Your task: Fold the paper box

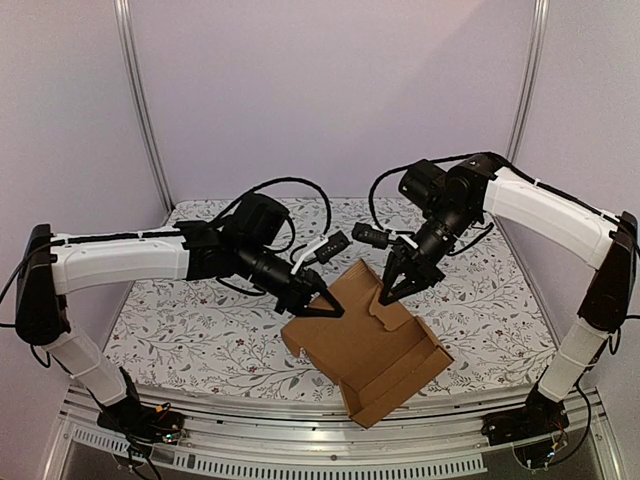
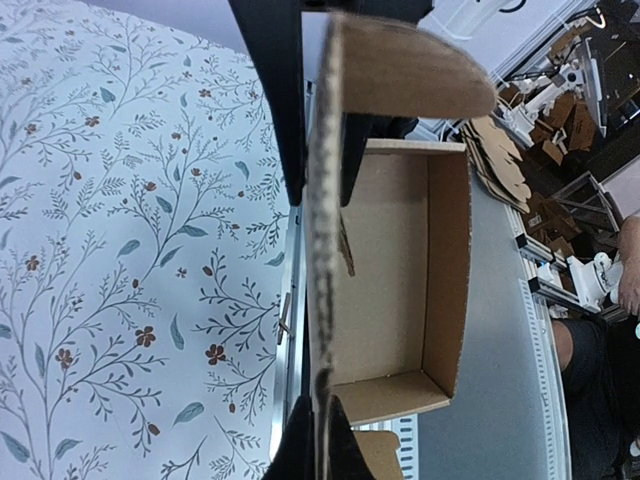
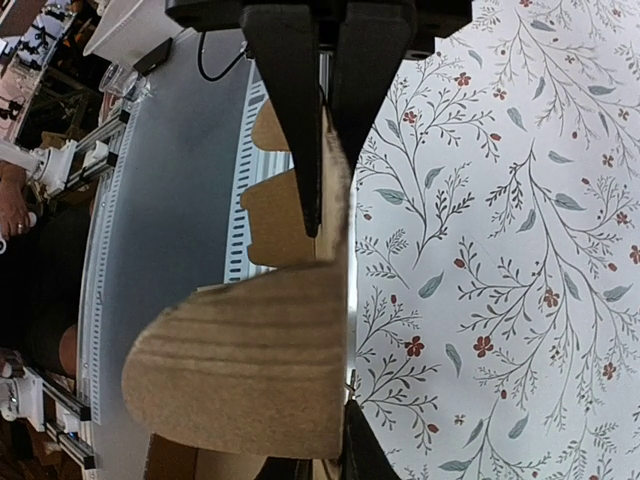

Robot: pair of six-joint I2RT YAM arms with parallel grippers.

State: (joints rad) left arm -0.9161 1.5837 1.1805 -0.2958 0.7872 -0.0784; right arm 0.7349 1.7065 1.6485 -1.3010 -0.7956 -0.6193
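Top external view: the paper box (image 1: 385, 350) is held up above the floral-covered bench (image 1: 180, 320), right of centre, with its near corner at the front edge. Condition: partly formed. A shallow tray with raised walls shows at the near side, and a larger panel stands tilted up at the far side.

Left tool (image 1: 322, 305): pressed together on the left edge of the large far panel. The left wrist view confirms this. The panel runs edge-on straight between the jaws, with the tray's interior beyond.

Right tool (image 1: 398, 290): set over the upper edge of the raised far panel. The right wrist view shows its jaws on either side of that panel, close to the cardboard. A rounded flap (image 3: 240, 370) curls off the panel toward the camera. Whether the jaws clamp the panel or stand slack about it cannot be told.

Assessment: the step in hand appears to be raising the walls and far panel, with one tool at each side. The box is not closed, and folding looks roughly midway.

Next move, as judged: the rounded flap needs turning inward and tucking behind the adjacent wall while the left tool's pinch holds the tray square. This calls for a firm hold on thin board without creasing it. It also needs a steady anchor so the light carton does not shift in the air.
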